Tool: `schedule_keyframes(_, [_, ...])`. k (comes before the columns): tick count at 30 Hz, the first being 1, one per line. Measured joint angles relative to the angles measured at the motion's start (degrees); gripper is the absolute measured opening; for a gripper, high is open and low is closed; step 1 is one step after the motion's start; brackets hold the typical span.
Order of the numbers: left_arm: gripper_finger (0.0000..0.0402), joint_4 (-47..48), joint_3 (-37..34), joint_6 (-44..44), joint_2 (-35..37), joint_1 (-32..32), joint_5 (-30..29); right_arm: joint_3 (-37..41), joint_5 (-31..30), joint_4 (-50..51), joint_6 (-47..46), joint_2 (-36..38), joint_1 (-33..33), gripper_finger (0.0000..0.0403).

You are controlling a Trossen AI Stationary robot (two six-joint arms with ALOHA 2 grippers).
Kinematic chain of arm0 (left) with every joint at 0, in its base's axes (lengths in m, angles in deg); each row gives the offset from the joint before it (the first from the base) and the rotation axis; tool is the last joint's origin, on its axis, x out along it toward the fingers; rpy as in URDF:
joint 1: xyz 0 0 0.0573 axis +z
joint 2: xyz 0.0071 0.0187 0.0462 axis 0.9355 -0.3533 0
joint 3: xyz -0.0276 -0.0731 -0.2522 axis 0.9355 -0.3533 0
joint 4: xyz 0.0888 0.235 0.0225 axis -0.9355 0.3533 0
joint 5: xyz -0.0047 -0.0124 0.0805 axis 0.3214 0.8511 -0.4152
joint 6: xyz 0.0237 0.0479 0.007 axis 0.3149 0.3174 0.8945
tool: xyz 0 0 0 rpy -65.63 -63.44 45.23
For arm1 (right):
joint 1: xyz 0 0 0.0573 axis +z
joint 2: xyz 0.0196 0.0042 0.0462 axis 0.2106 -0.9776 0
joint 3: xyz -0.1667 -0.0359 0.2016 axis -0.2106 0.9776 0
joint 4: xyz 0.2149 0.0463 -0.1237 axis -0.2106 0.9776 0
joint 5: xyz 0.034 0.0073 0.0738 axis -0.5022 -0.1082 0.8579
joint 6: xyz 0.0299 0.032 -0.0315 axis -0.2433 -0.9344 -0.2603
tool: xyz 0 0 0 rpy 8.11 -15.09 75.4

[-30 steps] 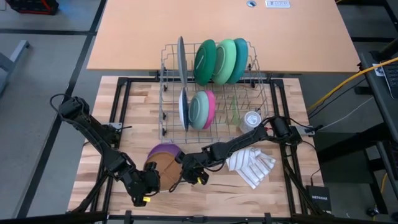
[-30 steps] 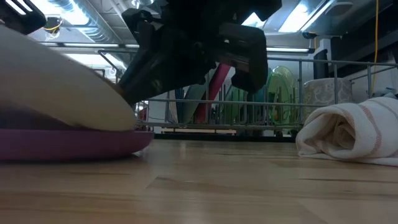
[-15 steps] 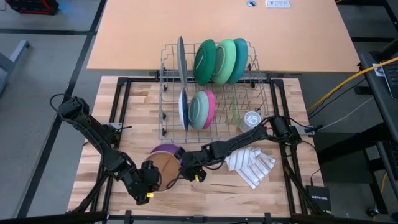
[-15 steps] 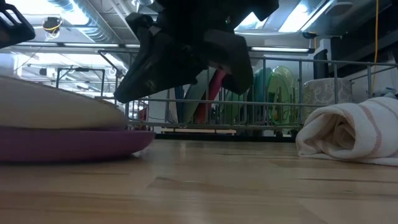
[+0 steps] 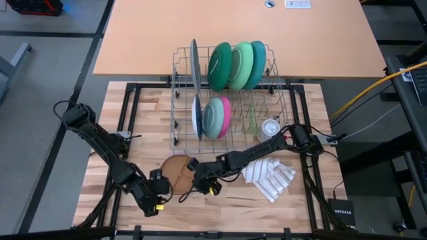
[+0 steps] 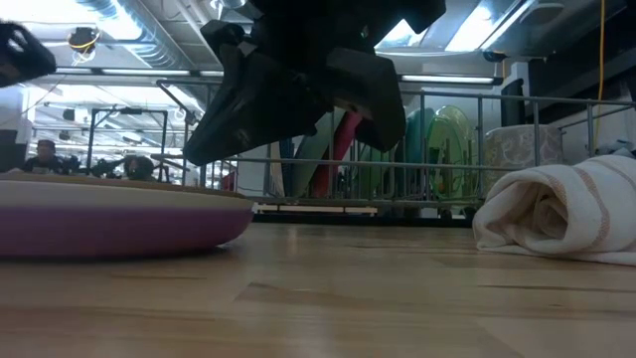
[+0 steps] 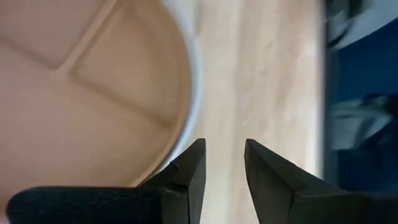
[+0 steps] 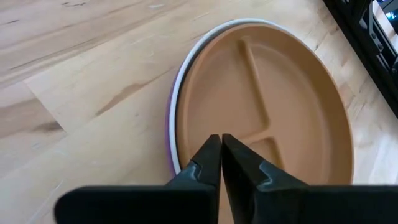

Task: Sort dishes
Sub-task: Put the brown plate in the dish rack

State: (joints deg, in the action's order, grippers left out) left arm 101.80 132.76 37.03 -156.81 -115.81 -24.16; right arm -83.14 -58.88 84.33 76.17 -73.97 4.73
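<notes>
The brown plate (image 5: 177, 173), tilted a second ago, now lies flat on the stack at lower centre of the high view. The left gripper (image 5: 160, 195) has parted its fingers beside the rim, releasing it. The right gripper (image 5: 194, 184), fingers together, holds nothing; racking remains.

A lab: exposed ceiling ducts (image 6: 149, 45), strip lights (image 6: 477, 25), cabling (image 5: 373, 90).
</notes>
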Motion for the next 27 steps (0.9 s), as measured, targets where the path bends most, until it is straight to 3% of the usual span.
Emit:
schedule_keyframes(9, [0.01, 15.49, -0.08, 3.09, 0.0, 0.11, -0.32, 0.0, 0.27, 0.07, 0.01, 0.02, 0.0, 0.0021])
schedule_keyframes(27, [0.01, 12.66, -1.18, 22.13, -5.29, 3.82, -3.5, 0.01, 0.2, 0.13, -2.09, 0.04, 0.01, 0.0021])
